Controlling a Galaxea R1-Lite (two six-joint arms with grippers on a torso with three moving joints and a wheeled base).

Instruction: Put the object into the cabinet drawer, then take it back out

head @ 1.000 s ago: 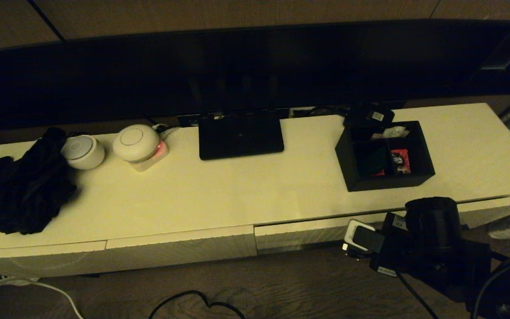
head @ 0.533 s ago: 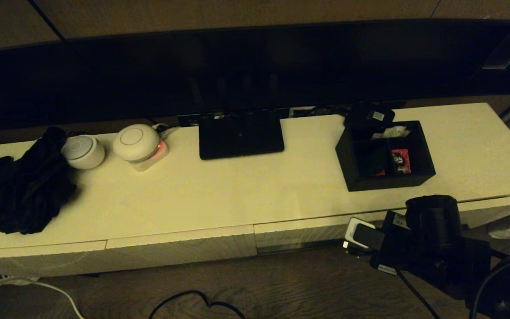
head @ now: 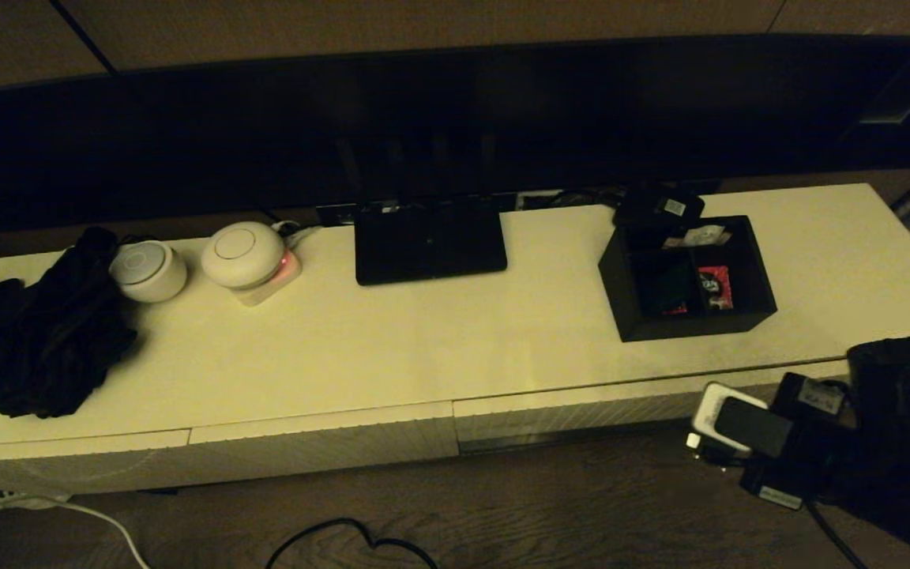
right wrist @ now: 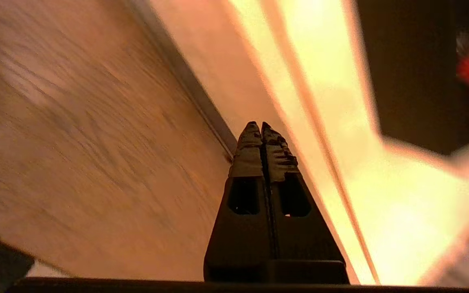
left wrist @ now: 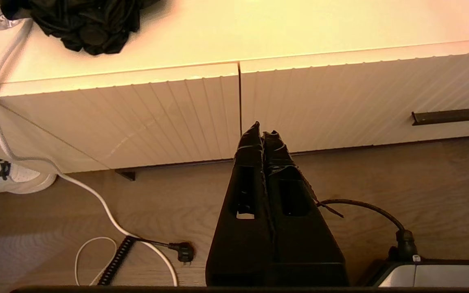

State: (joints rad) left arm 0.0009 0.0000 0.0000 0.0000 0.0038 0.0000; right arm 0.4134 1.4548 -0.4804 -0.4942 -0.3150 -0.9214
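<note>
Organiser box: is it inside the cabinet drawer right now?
No, in the head view the organiser box sits on the cabinet top, with the cabinet drawer front below it.

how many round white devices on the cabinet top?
2. Both sit toward the left end: a smaller round white puck beside the black cloth, and a larger white dome just right of it.

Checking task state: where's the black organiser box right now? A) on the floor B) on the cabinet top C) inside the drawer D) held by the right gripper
B: the organiser box sits on the cabinet top, near its right end, and the right gripper is shut on nothing, down by the drawer front.
</note>
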